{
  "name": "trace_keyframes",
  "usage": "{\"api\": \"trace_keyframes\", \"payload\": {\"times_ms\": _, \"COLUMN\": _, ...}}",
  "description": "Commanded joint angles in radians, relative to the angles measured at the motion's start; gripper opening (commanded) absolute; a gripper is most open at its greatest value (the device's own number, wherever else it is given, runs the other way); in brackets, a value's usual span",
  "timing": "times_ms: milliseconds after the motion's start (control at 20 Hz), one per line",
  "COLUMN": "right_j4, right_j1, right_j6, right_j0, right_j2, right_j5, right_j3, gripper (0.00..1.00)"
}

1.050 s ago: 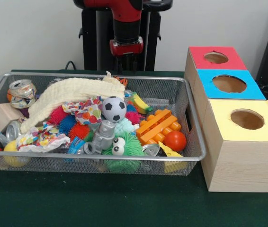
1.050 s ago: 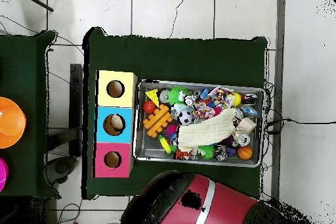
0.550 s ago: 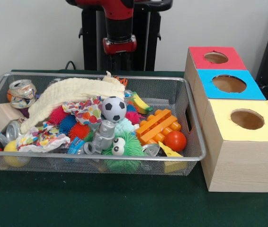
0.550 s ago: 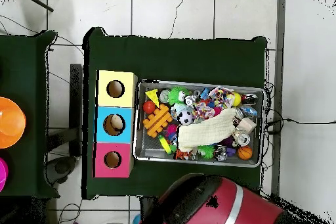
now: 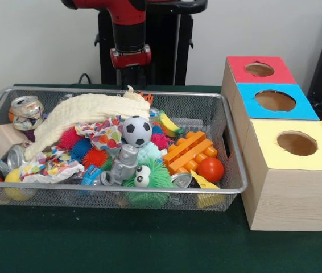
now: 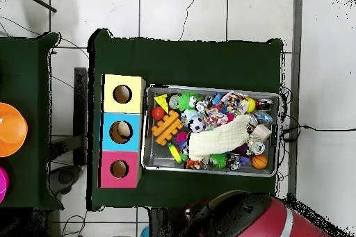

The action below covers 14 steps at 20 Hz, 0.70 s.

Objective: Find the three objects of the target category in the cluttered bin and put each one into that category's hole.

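Hung behind wire bin (image 5: 229, 149), low down, probably for search; could not tell gripper (image 5: 131, 71) open or closed.

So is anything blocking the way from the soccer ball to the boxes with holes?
Yes. The wire bin's end wall stands between the soccer ball and the boxes; the orange block and red ball lie that way too.

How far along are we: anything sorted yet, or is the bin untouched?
Nothing looks sorted that I can see: the wire bin is packed with toys, cans and a cloth. The gripper hangs behind the bin, carrying nothing. All three picks into the box holes appear left.
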Motion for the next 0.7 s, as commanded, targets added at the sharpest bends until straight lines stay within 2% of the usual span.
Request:
{"api": "trace_keyframes", "payload": {"times_ms": 50, "right_j4": -0.042, "right_j1": 0.009, "right_j6": 0.077, "right_j0": -0.036, "right_j2": 0.124, "right_j5": 0.070, "right_j3": -0.210, "gripper": 1.00}}
{"api": "trace_keyframes", "payload": {"times_ms": 700, "right_j4": -0.062, "right_j1": 0.023, "right_j6": 0.094, "right_j0": -0.046, "right_j2": 0.136, "right_j5": 0.070, "right_j3": -0.226, "gripper": 1.00}}
